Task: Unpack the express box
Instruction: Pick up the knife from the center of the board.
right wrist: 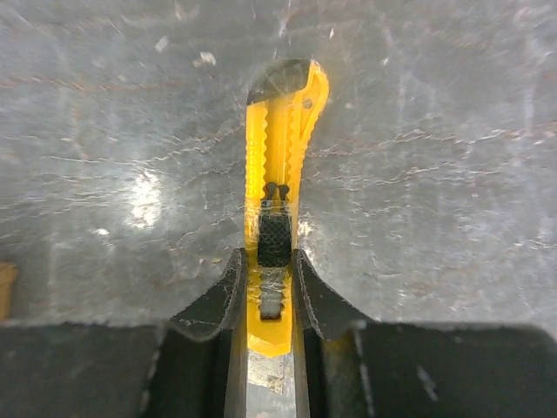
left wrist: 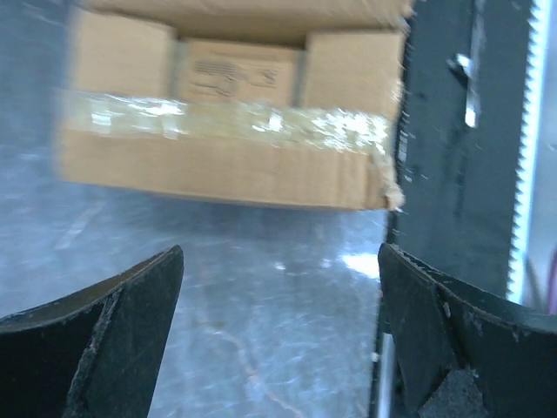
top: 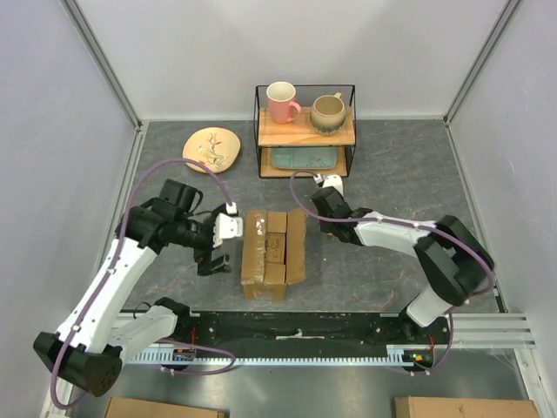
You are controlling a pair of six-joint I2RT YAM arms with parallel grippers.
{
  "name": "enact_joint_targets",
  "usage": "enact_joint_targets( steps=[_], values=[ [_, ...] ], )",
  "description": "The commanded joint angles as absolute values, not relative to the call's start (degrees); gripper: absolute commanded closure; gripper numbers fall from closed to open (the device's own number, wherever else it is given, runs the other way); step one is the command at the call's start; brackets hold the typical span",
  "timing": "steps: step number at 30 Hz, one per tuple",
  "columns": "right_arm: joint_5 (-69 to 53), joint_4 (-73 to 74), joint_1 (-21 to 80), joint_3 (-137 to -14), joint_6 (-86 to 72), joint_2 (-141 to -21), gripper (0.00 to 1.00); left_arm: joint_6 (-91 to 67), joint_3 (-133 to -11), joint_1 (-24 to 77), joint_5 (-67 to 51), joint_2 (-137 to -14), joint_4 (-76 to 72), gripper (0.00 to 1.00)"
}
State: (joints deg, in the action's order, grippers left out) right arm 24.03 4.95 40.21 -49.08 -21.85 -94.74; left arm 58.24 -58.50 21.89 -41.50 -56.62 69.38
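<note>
Cardboard express box (left wrist: 226, 131) beyond left jaws

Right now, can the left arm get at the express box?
Probably yes: the left gripper stands open facing the express box on its taped side, with only table surface between them.

Left arm (top: 113, 279) angled in from the left, left gripper (left wrist: 280, 261) spread wide, holding nothing. Right arm (top: 392, 233) extended leftward, right gripper (right wrist: 270, 261) clamped on a yellow utility knife (right wrist: 278, 148).
</note>
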Motion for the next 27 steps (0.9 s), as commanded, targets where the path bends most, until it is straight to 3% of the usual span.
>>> enact_joint_targets(
  steps=[1, 4, 9, 11, 15, 27],
  values=[
    [23.3, 5.2, 40.0, -49.0, -20.2, -80.9, 0.94, 46.9, -69.3, 21.9, -36.5, -53.0, 62.8, 0.01],
    [21.4, 7.1, 40.0, -49.2, -19.7, -73.2, 1.0, 40.5, -74.1, 21.9, -34.6, -52.7, 59.9, 0.01],
    [15.7, 7.4, 40.1, -48.6, -22.1, -61.0, 1.0, 31.6, -79.6, 21.9, -35.1, -55.5, 61.0, 0.01],
    [12.1, 7.2, 40.2, -49.4, -24.7, -56.0, 1.0, 33.1, -83.0, 22.1, -40.4, -57.1, 63.4, 0.02],
    [7.9, 1.4, 42.4, -50.1, -34.1, -50.1, 0.99, 30.7, -84.8, 23.3, -38.7, -56.7, 57.4, 0.04],
    [25.0, -21.4, 64.9, -56.4, -28.5, -59.0, 0.99, 16.3, -81.2, 26.2, -41.1, -61.0, 43.7, 0.0]
  ],
)
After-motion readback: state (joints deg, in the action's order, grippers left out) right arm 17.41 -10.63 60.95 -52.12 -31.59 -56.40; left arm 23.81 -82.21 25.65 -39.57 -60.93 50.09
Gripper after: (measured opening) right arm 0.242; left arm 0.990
